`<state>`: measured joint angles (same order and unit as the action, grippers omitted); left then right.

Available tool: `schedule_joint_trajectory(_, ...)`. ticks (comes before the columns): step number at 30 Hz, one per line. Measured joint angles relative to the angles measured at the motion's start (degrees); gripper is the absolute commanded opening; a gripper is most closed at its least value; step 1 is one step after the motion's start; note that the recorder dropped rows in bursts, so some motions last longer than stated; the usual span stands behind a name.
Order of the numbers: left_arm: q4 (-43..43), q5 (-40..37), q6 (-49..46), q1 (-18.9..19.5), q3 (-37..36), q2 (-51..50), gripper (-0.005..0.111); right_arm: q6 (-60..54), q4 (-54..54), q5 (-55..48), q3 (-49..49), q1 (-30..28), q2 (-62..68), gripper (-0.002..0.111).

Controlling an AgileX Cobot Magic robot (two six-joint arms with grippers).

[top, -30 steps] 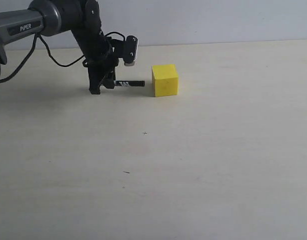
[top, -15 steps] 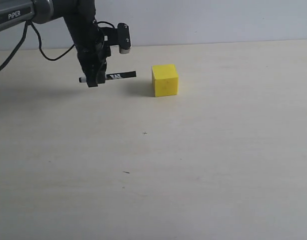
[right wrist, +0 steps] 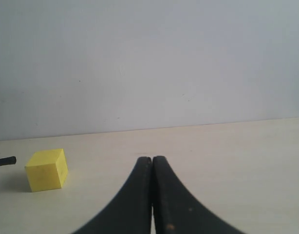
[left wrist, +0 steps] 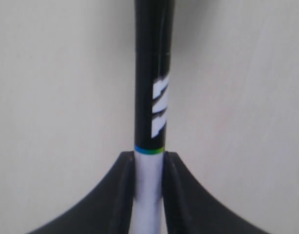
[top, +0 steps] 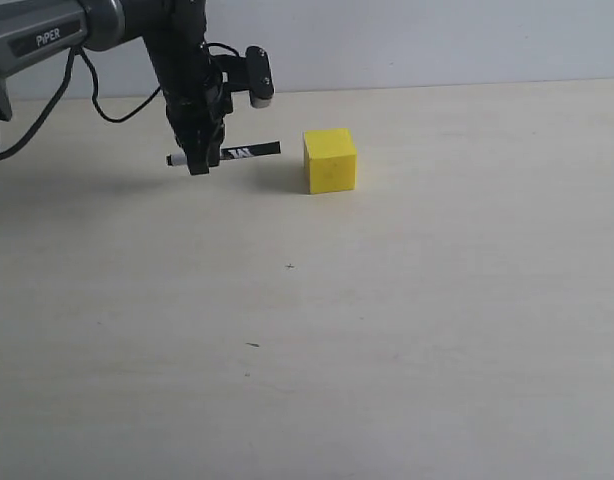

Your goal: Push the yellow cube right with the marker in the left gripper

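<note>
Well, the pale table (top: 407,330) lies wide under me, and my left arm (top: 47,40) reaches in over its far left part. My left gripper (top: 199,160) points down there, pinching the marker (top: 237,152) by its white barrel; in the left wrist view the two fingers (left wrist: 121,195) clamp it from both sides just behind the black length. My right gripper (right wrist: 152,165) hangs apart with its fingers pressed together on nothing. The yellow cube (top: 330,160) sits flat on the table just right of the marker's black tip, with a small gap between them, so the push has not begun. The marker lies nearly level, tip towards the cube's left face, and seems to hover off the table near the cube's upper half, though I cannot judge its depth surely. I see three risks. If I strike high, the cube may tip or the tip may ride over it. If I strike off-centre, the cube may spin aside. The long overhang could also twist the marker in my pinch.
</note>
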<state>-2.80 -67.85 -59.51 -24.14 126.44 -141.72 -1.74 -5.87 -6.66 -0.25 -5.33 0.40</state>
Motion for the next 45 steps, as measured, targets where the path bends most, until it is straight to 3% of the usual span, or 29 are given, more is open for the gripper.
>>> schedule_joint_trajectory(9,-0.45,3.41,-0.2,-1.45,0.0,-1.42,0.0,0.0,0.0,0.0,0.0,0.0,0.0,0.0)
schedule_joint_trajectory(16,-0.55,8.84,-1.06,-8.08,0.12,-2.22,0.0,0.0,0.0,0.0,0.0,0.0,0.0,0.0)
schedule_joint_trajectory(26,-4.26,8.85,3.64,-3.42,2.74,-2.26,0.0,0.0,0.0,0.0,0.0,0.0,0.0,0.0)
schedule_joint_trajectory(37,-8.18,10.2,7.62,-6.82,2.74,-2.26,0.0,0.0,0.0,0.0,0.0,0.0,0.0,0.0)
schedule_joint_trajectory(45,-8.18,9.78,7.62,-6.91,2.74,-2.26,0.0,0.0,0.0,0.0,0.0,0.0,0.0,0.0)
